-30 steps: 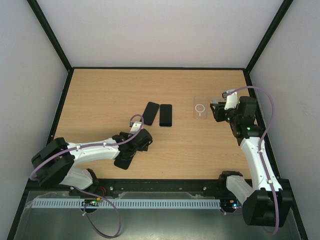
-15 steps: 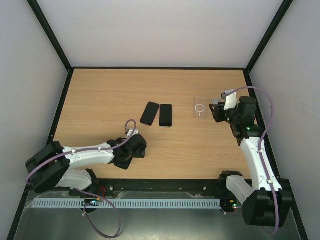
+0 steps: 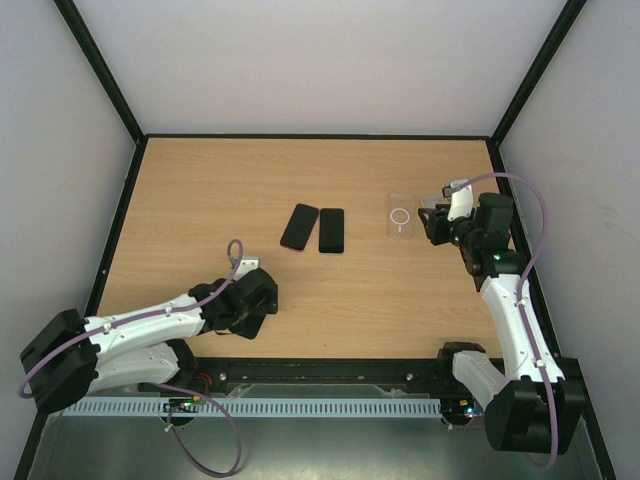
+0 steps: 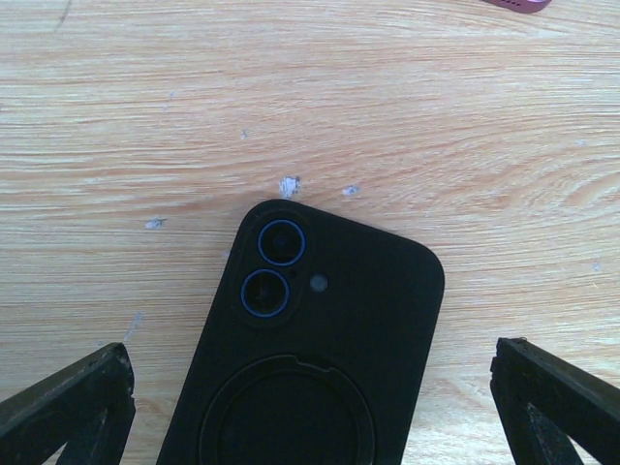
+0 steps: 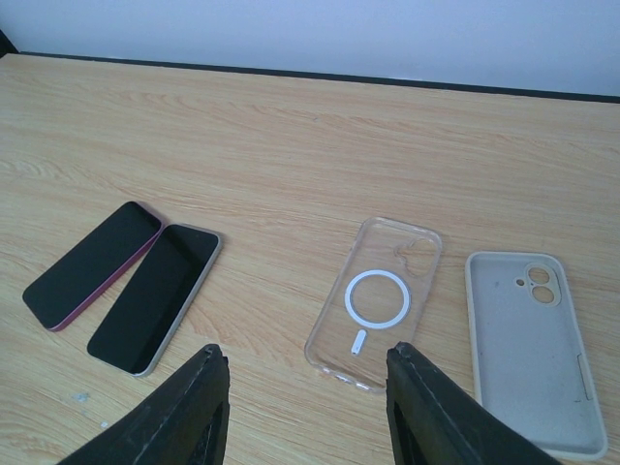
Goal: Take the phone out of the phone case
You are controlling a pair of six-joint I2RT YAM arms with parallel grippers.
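The left arm point(image 3: 150, 325) lies low, stretched from its base toward the middle; the left end effector point(image 3: 248, 303) points down, jaws spread wide, fingers point(image 4: 73, 402) far apart. The right arm point(image 3: 510, 310) reaches forward along its side; the right end effector point(image 3: 430, 222) faces left, jaws partly apart, holding nothing

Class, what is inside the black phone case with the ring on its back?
Two blue-rimmed camera lenses show through the cutout of the black phone case, so a phone seems inside. Its body and screen are covered, facing the wooden table.
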